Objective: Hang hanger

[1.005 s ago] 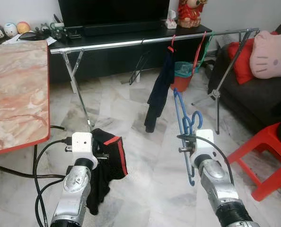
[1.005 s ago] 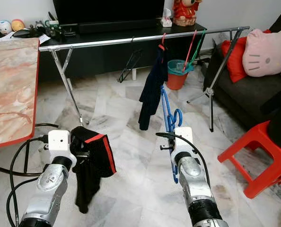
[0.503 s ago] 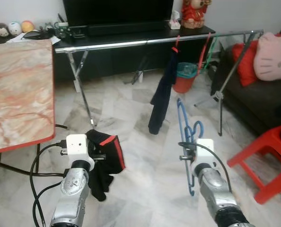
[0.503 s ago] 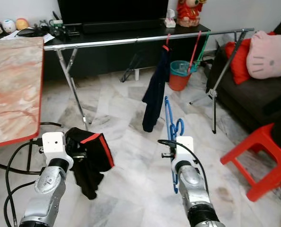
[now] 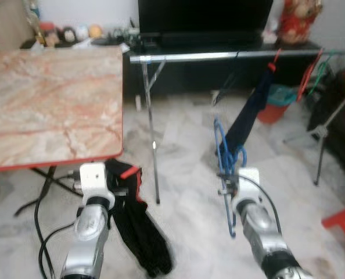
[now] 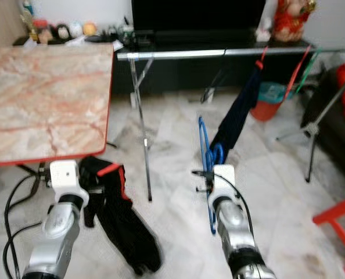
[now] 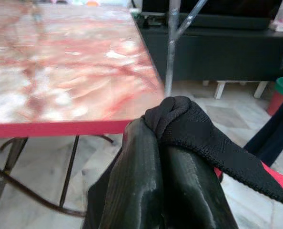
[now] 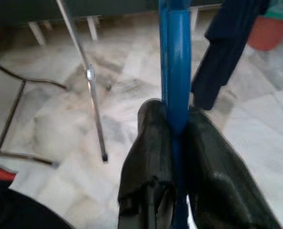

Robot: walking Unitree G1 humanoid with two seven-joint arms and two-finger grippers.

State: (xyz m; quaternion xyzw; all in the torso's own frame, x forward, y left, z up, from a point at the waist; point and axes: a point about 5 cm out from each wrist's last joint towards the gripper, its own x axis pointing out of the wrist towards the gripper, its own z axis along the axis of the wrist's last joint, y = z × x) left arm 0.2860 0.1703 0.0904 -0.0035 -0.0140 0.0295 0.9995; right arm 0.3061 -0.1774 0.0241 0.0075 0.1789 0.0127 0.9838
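The left gripper point(image 7: 160, 157) is clenching a black cloth point(image 5: 139, 226) with red trim beside the marble table point(image 5: 50, 104). The right gripper point(image 8: 176, 129) is gripping a blue hanger point(image 5: 223, 157) upright — near the rail point(image 5: 219, 56) — both arms reaching forward, low.

marble-top table point(image 5: 50, 99), tv console point(image 5: 219, 55), red stool point(image 6: 341, 218), pale marble floor point(image 5: 184, 192).

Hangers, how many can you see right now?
5: a blue hanger clamped in the right gripper, and a black hanger, two red hangers and a green hanger on the rail. Blur may hide others.
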